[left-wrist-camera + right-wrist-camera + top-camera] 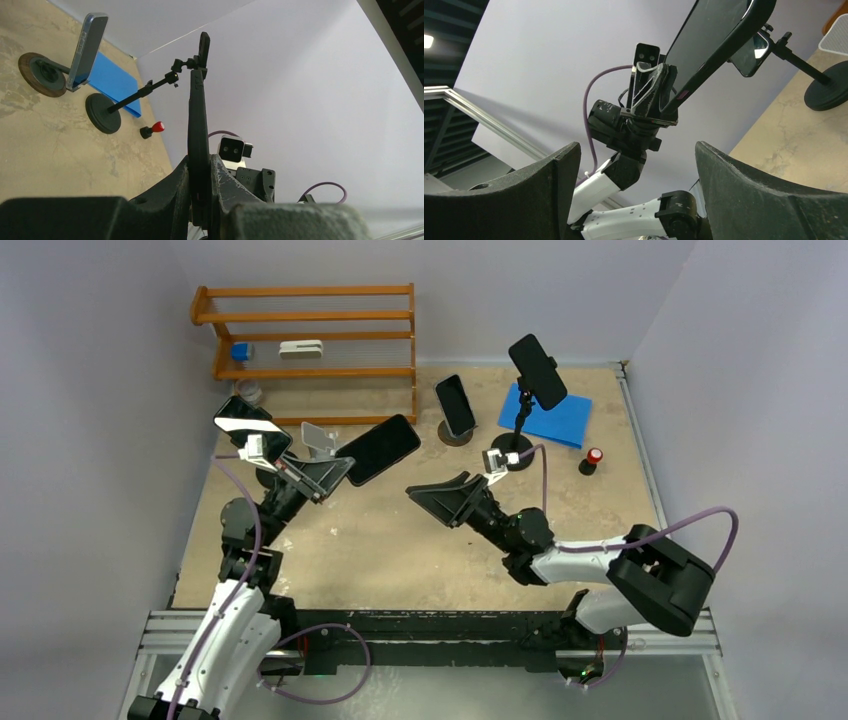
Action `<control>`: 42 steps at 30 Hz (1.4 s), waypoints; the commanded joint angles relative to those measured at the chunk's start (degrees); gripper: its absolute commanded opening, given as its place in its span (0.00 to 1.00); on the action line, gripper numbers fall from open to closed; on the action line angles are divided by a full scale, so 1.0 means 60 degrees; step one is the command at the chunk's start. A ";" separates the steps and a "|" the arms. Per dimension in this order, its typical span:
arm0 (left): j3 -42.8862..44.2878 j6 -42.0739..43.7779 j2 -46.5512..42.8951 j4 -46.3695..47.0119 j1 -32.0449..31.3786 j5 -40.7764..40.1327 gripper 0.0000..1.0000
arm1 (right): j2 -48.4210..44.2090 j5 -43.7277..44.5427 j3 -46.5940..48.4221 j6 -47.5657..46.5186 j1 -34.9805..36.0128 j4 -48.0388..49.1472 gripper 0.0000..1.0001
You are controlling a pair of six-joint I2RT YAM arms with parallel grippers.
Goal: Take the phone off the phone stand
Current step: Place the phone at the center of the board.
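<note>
My left gripper [335, 468] is shut on a black phone [380, 448] and holds it tilted in the air, just right of a small grey phone stand [318, 436]; whether phone and stand touch I cannot tell. In the left wrist view the phone [198, 120] stands edge-on between my fingers [227, 182]. My right gripper [437, 487] is open and empty at mid-table, pointing toward the left gripper. In the right wrist view its fingers [744, 180] are wide apart and frame the held phone [714, 40].
Three more phones sit on stands: one at the left [245, 424], one on a round-based stand [455, 405], one on a tall pole stand [537, 370]. A blue pad [550, 418] and a red-topped knob [593, 460] lie at the right. A wooden shelf [310, 340] stands at the back.
</note>
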 commanded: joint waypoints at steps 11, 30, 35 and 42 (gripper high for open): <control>0.0850 -0.0010 -0.0447 0.0554 -0.0065 -0.0032 0.00 | 0.1278 0.0422 0.1732 0.0428 0.0085 0.0601 0.82; 0.0797 0.0156 -0.0729 0.0208 -0.0139 -0.0063 0.00 | 0.2181 0.0162 0.2606 0.1499 0.0066 0.1378 0.70; 0.0766 0.0146 -0.0795 0.0196 -0.0142 -0.0064 0.00 | 0.2177 0.0140 0.2808 0.1622 0.0064 0.1177 0.65; 0.0695 0.0234 -0.0897 0.0067 -0.0153 -0.0110 0.00 | 0.2594 0.0201 0.3315 0.2082 0.0056 0.1145 0.59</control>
